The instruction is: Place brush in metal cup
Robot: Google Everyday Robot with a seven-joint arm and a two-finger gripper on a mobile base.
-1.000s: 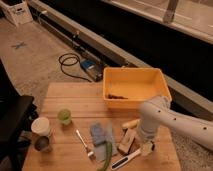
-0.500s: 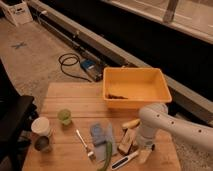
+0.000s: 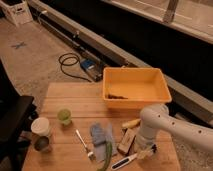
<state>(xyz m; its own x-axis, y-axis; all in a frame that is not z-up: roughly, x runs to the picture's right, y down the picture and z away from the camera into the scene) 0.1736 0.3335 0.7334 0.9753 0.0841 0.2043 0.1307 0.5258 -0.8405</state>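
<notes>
Since half a second ago the white arm has sunk slightly over the table's point(image 3: 65, 97) right front corner; the brush point(image 3: 125, 161) lies where it lay. The brush is a slim white handle with a dark stripe, lying flat and aslant near the front edge, its dark end pointing up-right. The gripper point(image 3: 145, 151) hangs low over that dark end, at or just above it; I cannot tell whether they touch, but the gripper is partly open and closing. The handle runs out down-left from beneath the gripper. The metal cup point(image 3: 42, 144), small, short and dull grey-brown, stands upright at the table's left front, well apart from brush and gripper, just in front of the white cup point(image 3: 40, 126). Between cup and brush I see the fork point(image 3: 83, 142), a blue cloth point(image 3: 102, 135) and the tan block point(image 3: 127, 141). A yellow bin point(image 3: 135, 89) sits behind the arm.
</notes>
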